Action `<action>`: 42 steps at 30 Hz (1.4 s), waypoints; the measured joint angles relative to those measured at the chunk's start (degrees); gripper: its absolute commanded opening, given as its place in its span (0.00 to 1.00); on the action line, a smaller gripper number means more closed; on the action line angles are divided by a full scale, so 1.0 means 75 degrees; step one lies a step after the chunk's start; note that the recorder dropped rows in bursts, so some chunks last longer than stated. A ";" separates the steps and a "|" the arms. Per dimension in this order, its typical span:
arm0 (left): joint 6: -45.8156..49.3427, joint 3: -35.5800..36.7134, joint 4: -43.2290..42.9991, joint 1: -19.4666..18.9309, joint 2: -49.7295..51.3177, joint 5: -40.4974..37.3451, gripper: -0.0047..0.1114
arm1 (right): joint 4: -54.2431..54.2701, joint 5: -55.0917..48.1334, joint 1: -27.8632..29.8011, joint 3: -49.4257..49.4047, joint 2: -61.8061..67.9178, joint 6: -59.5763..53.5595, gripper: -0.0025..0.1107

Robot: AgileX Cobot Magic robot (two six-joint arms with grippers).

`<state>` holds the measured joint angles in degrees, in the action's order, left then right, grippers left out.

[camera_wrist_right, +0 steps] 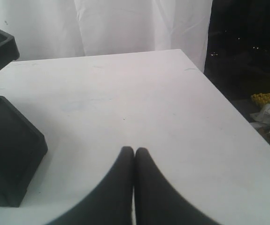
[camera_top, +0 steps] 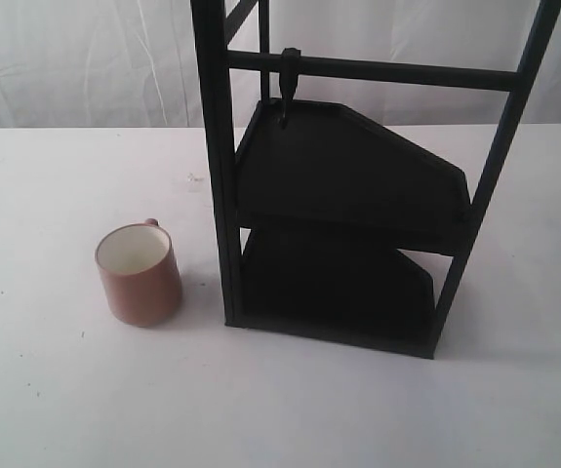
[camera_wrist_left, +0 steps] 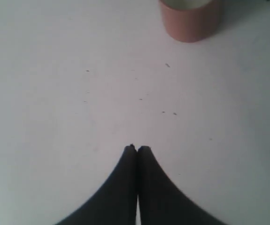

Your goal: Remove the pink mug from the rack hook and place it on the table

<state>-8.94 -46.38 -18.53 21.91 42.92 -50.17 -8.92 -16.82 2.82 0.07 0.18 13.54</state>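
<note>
1. The pink mug (camera_top: 138, 274) stands upright on the table (camera_top: 56, 400), mouth open upward. There is free room above it and open tabletop to its left and front.
2. The rack (camera_top: 348, 185) stands to the mug's right. Its left post is near, with a narrow strip of table between.
3. Two level trays lie one above the other between the rack's posts, with open space between them.
4. The rack hook (camera_top: 288, 86) hangs free from the crossbar, just above the upper tray's rear corner.
5. Only open table lies between the left gripper (camera_wrist_left: 137, 148) and the mug.
</note>
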 measured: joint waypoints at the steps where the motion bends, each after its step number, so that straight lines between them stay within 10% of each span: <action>1: 0.0000 0.0225 0.0197 0.0000 -0.0222 0.0147 0.04 | 0.0000 0.0000 0.0000 0.0000 0.0000 0.0000 0.02; 11: 0.1115 0.0873 0.3033 0.0000 -0.3535 0.1607 0.04 | 0.0000 0.0000 0.0000 0.0000 0.0000 0.0000 0.02; 23: 0.1192 0.1195 0.0397 -0.0801 -0.4507 0.0709 0.04 | 0.0000 0.0000 0.0000 0.0000 0.0000 0.0000 0.02; 29: 0.0134 0.3140 0.0338 -0.2457 -0.5125 0.3384 0.10 | 0.0000 0.0000 0.0000 0.0000 0.0000 0.0000 0.02; 35: -0.1245 0.5859 0.0354 -0.2767 -0.5394 0.7377 0.20 | 0.0000 0.0000 0.0000 0.0000 0.0000 0.0000 0.02; 42: -0.1503 0.6135 0.0212 -0.2787 -0.5679 0.6305 0.32 | 0.0013 0.0000 0.0000 0.0000 0.0000 0.0000 0.02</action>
<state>-20.22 -0.37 -16.93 1.01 0.32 -2.88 -8.82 -16.82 2.82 0.07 0.18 13.54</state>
